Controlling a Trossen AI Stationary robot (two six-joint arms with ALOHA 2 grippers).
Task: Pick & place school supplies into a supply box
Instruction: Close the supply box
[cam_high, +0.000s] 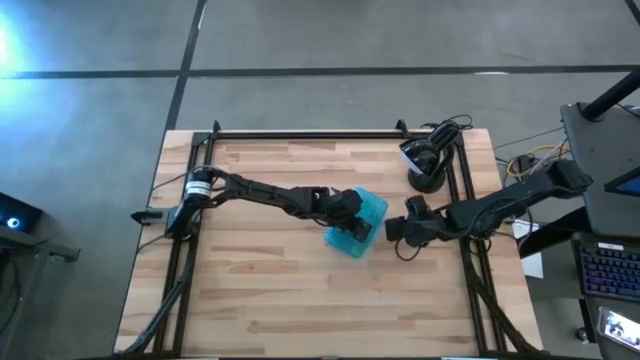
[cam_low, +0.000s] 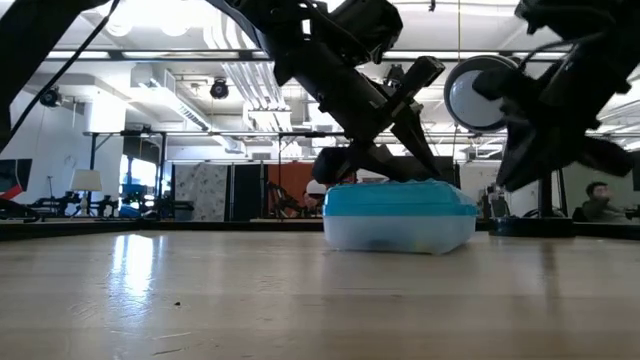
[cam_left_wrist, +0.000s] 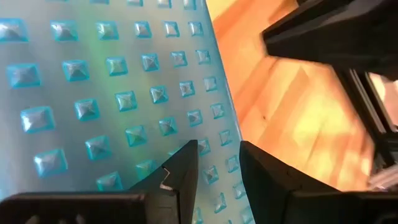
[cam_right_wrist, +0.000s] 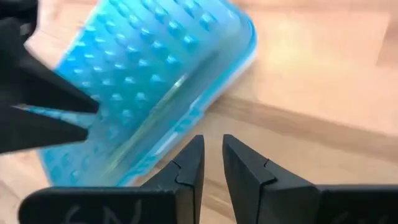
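Note:
The supply box (cam_high: 357, 225), clear with a studded teal lid (cam_left_wrist: 93, 93), stands shut on the wooden table near its middle, resting flat on its base (cam_low: 400, 240). My left gripper (cam_left_wrist: 217, 158) slants down onto the lid from the table's left, its fingers a small gap apart with nothing between them. My right gripper (cam_right_wrist: 212, 155) hangs above the table just right of the box (cam_right_wrist: 155, 68). It is narrowly open, holds nothing and is clear of the box. The school supplies are out of view. My left gripper seems to rest its fingertips (cam_low: 395, 172) on the top of the lid (cam_left_wrist: 205, 134), near the lid's right-hand edge. It comes slanting down from the table's left. The box sits flat on the table. I cannot tell for sure that the tips touch.
A black desk lamp with a round head and cables (cam_high: 428, 165) sits at the back right. Dark frame rails (cam_high: 190, 250) run along the table's left, right and far edges. Bare wood (cam_high: 300, 300) lies toward the near edge.

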